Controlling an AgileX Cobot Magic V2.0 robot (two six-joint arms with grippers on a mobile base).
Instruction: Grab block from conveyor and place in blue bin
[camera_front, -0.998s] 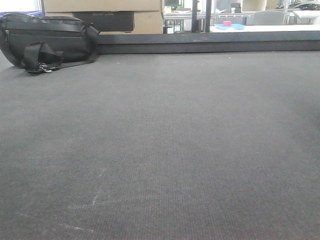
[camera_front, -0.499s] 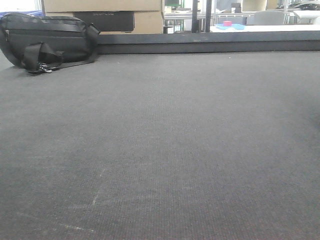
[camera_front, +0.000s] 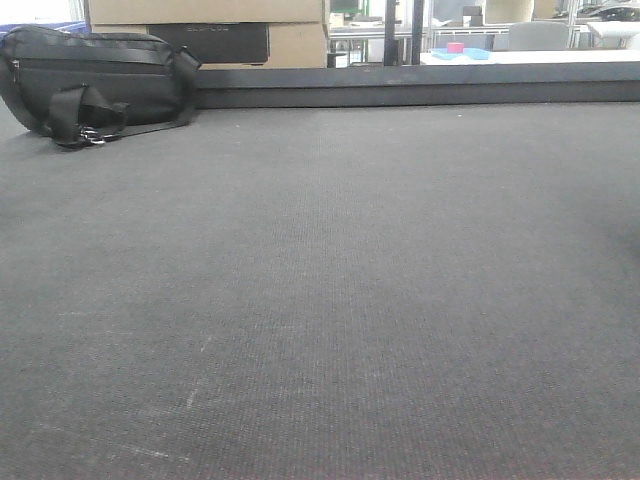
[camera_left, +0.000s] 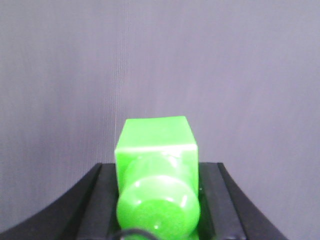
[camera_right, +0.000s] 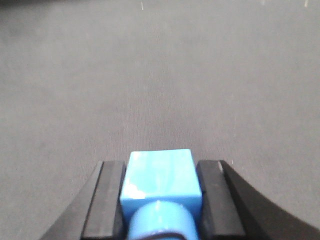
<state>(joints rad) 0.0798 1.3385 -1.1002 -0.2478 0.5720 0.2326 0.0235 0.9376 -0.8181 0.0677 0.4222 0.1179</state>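
Your left fingers clamp a glossy green plastic block, your right fingers a blue plastic block. Beyond, the dark grey woven conveyor belt looks unchanged this past second: grabbing seems done, yet no blue bin shows.

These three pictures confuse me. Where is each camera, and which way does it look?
Front view: sits low, looks across the belt to a black bag; no robot parts show.
Left wrist: looks along the left gripper, shut on a green block, at the belt.
Right wrist: likewise, right gripper shut on a blue block.
All share the grey belt.
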